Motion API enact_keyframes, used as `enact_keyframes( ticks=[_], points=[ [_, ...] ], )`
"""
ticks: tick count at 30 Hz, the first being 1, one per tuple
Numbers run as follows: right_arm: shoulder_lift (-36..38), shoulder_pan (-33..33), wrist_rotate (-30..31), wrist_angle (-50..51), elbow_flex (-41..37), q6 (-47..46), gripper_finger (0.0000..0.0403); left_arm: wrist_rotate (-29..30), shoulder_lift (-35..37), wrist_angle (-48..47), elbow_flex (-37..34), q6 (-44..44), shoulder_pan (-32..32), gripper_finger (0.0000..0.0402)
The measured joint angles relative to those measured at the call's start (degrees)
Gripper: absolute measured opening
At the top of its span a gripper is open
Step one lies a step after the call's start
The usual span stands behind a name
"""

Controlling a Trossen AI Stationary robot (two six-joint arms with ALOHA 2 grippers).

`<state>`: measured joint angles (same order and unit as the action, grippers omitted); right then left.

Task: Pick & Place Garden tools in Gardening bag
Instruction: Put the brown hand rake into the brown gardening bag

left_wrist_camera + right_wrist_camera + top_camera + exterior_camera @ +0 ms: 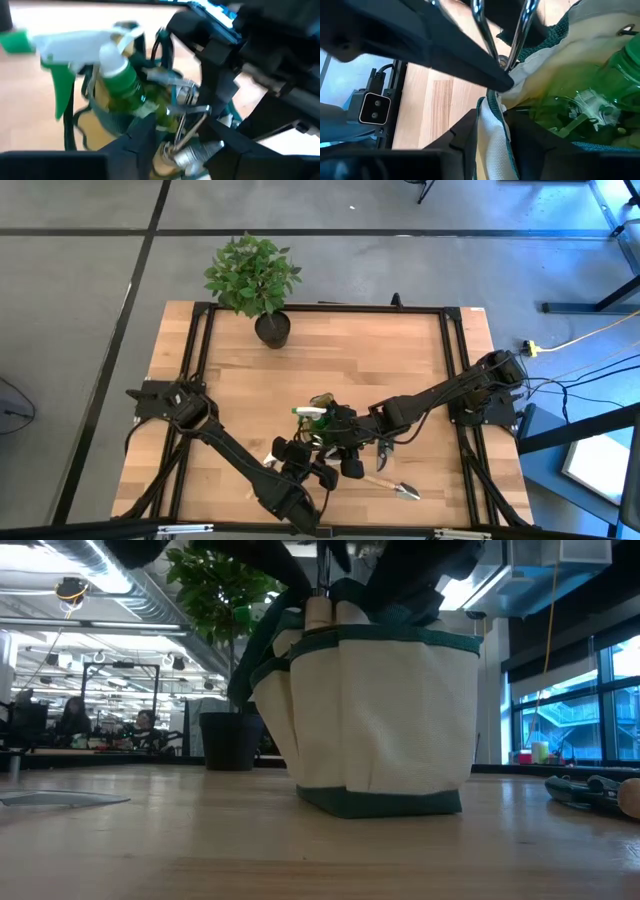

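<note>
Upright cream-and-green gardening bag [385,720] holds the green spray bottle [117,75]; a trowel [392,486] lies beside.

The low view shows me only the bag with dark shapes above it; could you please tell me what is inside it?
Observer: The left wrist view shows a green spray bottle with a white trigger standing in the bag.
Operator: Thank you. Where are the two arms?
Observer: Seen from above, both meet over the bag. The right gripper is at its fabric rim, and the left gripper is just above the opening.
Operator: Is any tool lying outside the bag?
Observer: Yes, a wooden-handled trowel lies on the table beside the bag, toward the front edge.
</note>
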<state>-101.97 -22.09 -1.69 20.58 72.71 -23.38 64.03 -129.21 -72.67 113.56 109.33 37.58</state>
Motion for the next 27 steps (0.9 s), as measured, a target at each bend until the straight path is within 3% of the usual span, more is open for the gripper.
enact_keyframes(
  ticks=[8, 27],
  points=[
    [0.04, 0.00, 0.13, 0.26, 0.00, 0.00, 0.0069, -3.58, 0.45, 0.78, 0.02, 1.14, 0.93, 0.0015],
    [0.06, -0.04, 0.26, -0.60, 0.00, -1.52, 0.0004, -8.49, 0.81, 2.09, -0.68, -2.83, -0.24, 0.0006]
  ],
)
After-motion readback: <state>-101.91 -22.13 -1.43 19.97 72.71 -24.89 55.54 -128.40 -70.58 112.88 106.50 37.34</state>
